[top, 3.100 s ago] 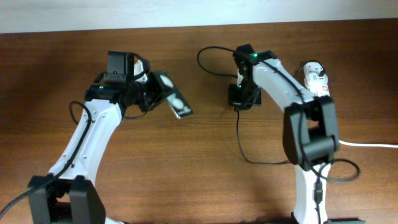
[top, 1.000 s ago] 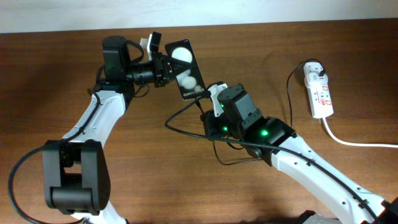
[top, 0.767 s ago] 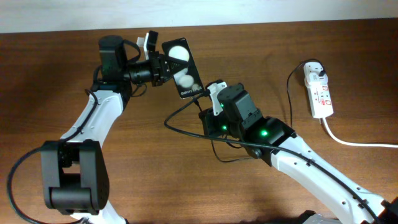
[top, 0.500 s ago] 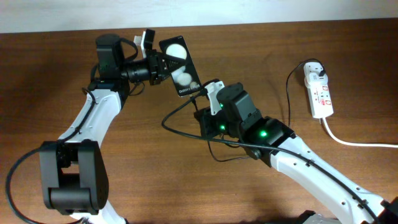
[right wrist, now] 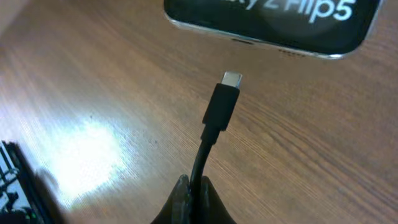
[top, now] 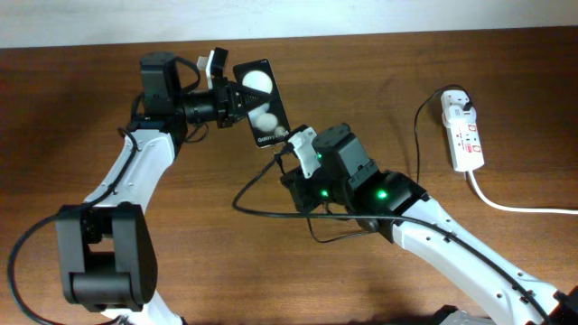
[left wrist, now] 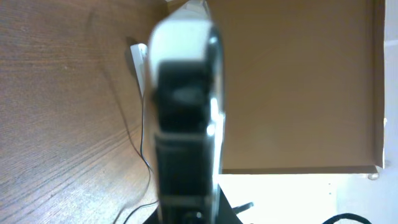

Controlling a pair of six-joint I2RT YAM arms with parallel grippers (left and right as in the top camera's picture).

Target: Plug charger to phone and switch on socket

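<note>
My left gripper (top: 226,97) is shut on the phone (top: 260,104), a glossy black slab with two white spots, and holds it tilted above the table at the back centre. In the left wrist view the phone (left wrist: 183,112) shows edge-on and blurred. My right gripper (top: 291,161) is shut on the charger cable (top: 271,213); in the right wrist view its fingers (right wrist: 194,190) pinch the cable and the plug tip (right wrist: 231,79) points at the phone's bottom edge (right wrist: 273,28), a short gap away. The white socket (top: 462,132) lies at the far right.
A thick white cord (top: 515,206) runs from the socket to the right edge. The thin black cable loops over the wood table (top: 226,262) under my right arm and rises to the socket's plug (top: 420,126).
Both arms swung toward the table's centre over three seconds. In the last second the phone shifted slightly left, and my right gripper moved left and toward the phone with the plug.
</note>
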